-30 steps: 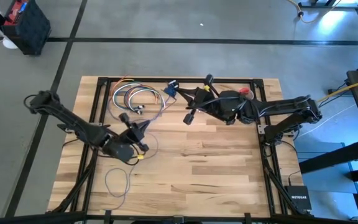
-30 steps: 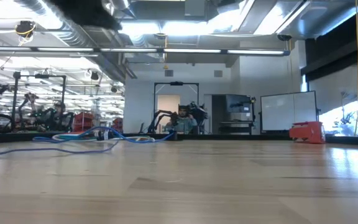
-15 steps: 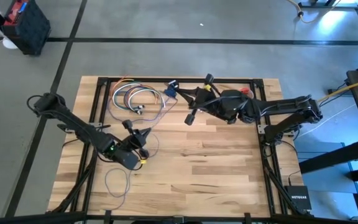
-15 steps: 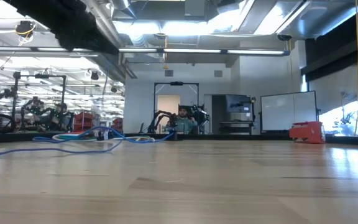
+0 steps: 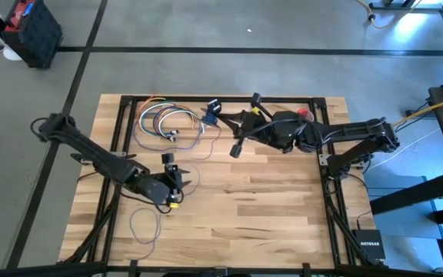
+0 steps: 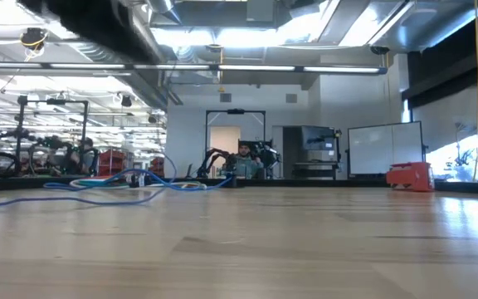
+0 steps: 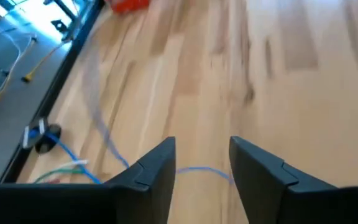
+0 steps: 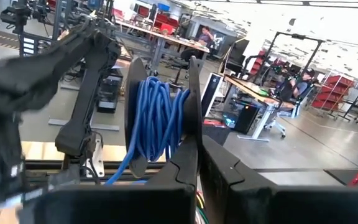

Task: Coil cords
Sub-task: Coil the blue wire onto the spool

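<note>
Looking past the right pincer [image 8: 194, 163], its dark fingers [image 8: 180, 167] pressing together with no gap showing. Gripping a dark spool [image 8: 160, 118] wound with blue cable [image 8: 155, 121], standing upright just above the fingertips, a blue strand trailing down toward 7 o'clock. Seeing another dark robot arm [image 8: 61, 68] at 10 o'clock. Taking in a workshop with desks and seated people [image 8: 294, 90] at 2 o'clock.

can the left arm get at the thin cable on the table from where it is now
Probably yes: the left gripper hangs with its jaws open right over the thin cable, which lies loose on the bare wooden table with nothing between them.
</note>
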Controlling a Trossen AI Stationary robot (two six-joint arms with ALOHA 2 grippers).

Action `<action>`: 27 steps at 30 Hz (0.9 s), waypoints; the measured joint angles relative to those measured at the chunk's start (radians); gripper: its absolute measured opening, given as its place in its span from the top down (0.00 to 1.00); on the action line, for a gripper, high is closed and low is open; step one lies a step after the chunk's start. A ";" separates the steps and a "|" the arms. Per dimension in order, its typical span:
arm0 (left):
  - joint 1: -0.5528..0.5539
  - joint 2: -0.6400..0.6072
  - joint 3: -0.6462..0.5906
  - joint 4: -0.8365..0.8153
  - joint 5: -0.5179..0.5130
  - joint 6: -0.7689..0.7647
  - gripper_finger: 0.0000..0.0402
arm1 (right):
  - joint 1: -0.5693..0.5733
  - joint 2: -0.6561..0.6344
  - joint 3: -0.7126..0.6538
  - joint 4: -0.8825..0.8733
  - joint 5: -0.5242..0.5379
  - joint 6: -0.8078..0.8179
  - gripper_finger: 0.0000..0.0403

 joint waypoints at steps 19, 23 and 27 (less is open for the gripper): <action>0.141 -0.046 0.021 0.496 0.124 0.371 0.63 | -0.048 0.003 -0.381 0.479 -0.197 0.054 0.98; 0.190 -0.032 0.020 0.502 0.121 0.323 0.63 | -0.046 0.016 -0.448 0.556 -0.224 0.052 0.98; 0.218 -0.014 0.020 0.498 0.119 0.293 0.63 | -0.046 0.050 -0.467 0.606 -0.299 0.051 0.98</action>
